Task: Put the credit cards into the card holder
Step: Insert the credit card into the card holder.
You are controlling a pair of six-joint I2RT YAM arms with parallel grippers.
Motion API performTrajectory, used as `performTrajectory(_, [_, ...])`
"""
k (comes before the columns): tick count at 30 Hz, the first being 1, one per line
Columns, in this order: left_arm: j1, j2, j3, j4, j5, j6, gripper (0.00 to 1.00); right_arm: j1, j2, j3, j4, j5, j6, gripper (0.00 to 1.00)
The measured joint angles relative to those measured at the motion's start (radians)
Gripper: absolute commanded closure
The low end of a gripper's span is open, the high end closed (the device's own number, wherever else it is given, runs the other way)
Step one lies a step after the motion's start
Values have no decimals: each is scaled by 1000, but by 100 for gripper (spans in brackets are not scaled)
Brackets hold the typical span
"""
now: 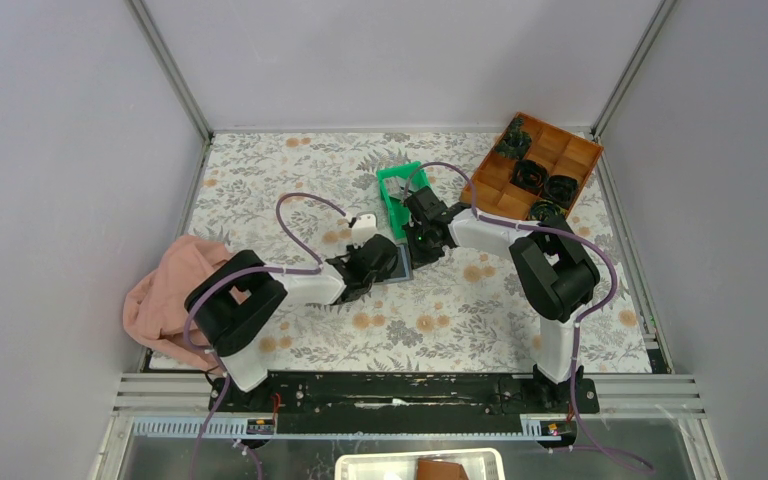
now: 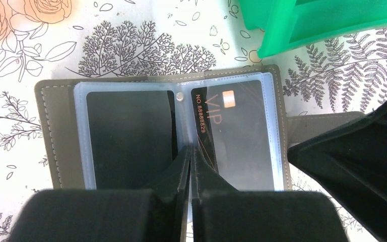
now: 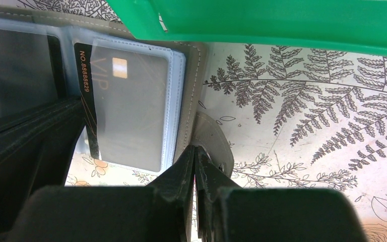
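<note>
The grey card holder (image 2: 55, 131) lies open on the flowered table, its clear sleeves facing up. A dark credit card (image 2: 128, 136) fills the left sleeve. A second credit card, marked VIP (image 2: 232, 131), sits slightly tilted in the right sleeve, with its dark left edge outside the plastic. My left gripper (image 2: 190, 149) is shut, its tips on the middle fold beside that edge. My right gripper (image 3: 195, 148) is shut on the card holder's grey closing tab (image 3: 214, 136) at the right side. In the top view both grippers (image 1: 375, 262) (image 1: 422, 245) meet over the card holder (image 1: 397, 270).
A green plastic bin (image 1: 398, 195) lies just beyond the card holder, close above it in both wrist views (image 2: 322, 20) (image 3: 282, 20). A brown compartment tray (image 1: 540, 165) with dark items stands at the back right. A pink cloth (image 1: 175, 295) lies at the left edge.
</note>
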Motion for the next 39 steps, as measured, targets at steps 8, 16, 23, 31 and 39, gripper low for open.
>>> performTrajectory(8, [-1,-6,-7,3,10,1,92,2,0,0,0,2,0,92])
performTrajectory(16, [-1,-2,-3,3,14,2,76,8,0,0,0,8,-2,92])
performTrajectory(23, [-1,6,13,-12,8,18,69,13,0,0,0,19,-6,91])
performTrajectory(31, [-2,1,40,-77,-12,15,56,21,-4,-1,0,38,-9,87])
performTrajectory(39, [-24,-50,46,-216,-29,14,50,25,-14,-11,4,36,-8,78])
